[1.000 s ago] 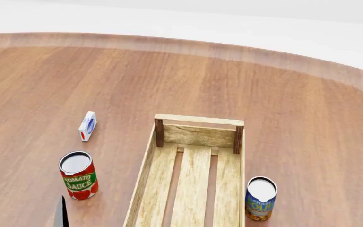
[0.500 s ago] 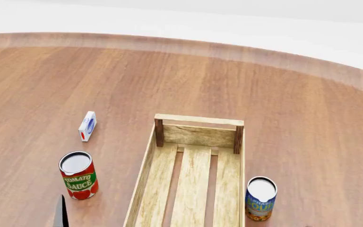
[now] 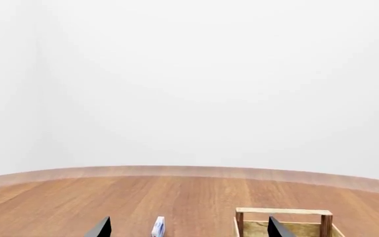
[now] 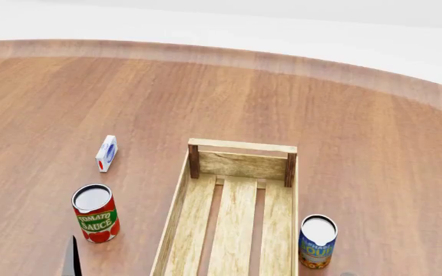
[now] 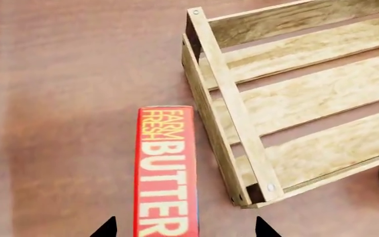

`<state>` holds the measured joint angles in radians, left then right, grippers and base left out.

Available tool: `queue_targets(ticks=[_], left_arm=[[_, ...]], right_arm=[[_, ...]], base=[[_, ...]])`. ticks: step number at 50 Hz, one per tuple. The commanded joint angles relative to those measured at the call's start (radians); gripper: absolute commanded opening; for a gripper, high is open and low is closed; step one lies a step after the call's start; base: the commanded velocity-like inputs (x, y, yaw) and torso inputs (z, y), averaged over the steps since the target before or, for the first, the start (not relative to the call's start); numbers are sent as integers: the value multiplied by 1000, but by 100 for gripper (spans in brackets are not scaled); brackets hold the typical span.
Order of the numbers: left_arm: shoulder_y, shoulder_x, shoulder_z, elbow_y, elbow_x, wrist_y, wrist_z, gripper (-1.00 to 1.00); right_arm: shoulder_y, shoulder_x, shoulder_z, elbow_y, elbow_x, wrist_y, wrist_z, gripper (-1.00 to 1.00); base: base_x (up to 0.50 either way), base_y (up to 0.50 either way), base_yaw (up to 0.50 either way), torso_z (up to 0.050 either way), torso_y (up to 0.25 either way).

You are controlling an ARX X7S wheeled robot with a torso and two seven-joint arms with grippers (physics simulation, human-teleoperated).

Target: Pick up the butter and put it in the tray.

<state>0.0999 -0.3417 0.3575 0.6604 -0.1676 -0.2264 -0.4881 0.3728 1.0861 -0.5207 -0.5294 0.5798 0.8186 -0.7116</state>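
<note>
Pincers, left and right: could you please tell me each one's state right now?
Left pincer: open, empty.
Right pincer: open, straddling the red-orange butter carton.

We are seeing a table (image 4: 282,98) showing smooth, matt wood grain. The tray (image 5: 295,98) is looking like paler, rougher raw wood with darker posts. The butter (image 5: 166,173) is appearing as smooth printed card. Two cans, the tomato sauce can (image 4: 95,213) and the second can (image 4: 317,233), are showing paper labels and dull metal lids.
</note>
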Motion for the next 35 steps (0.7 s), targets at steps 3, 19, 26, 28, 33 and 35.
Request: queue_targets(ticks=[3, 19, 26, 28, 33, 35], left_arm=[[-5, 18, -27, -20, 21, 17, 22, 100], [-8, 12, -29, -15, 10, 12, 18, 100], [-9, 10, -30, -19, 7, 16, 16, 100], [-9, 9, -29, -18, 4, 14, 18, 100], [-9, 6, -28, -14, 4, 12, 15, 100], [-8, 5, -30, -12, 3, 13, 15, 100]], right_arm=[[49, -63, -49, 27, -63, -8, -75, 100], [32, -76, -82, 52, -90, -33, -77, 100], [-10, -74, -99, 77, -97, -51, -70, 100], [-17, -77, -97, 76, -91, -55, -66, 100], [-33, -84, -109, 88, -101, -70, -62, 100], [-38, -87, -113, 98, -106, -81, -63, 100]], base=[[0, 0, 0, 0, 0], [0, 0, 0, 0, 0], [0, 0, 0, 0, 0], [0, 0, 0, 0, 0], [0, 0, 0, 0, 0], [0, 0, 0, 0, 0]])
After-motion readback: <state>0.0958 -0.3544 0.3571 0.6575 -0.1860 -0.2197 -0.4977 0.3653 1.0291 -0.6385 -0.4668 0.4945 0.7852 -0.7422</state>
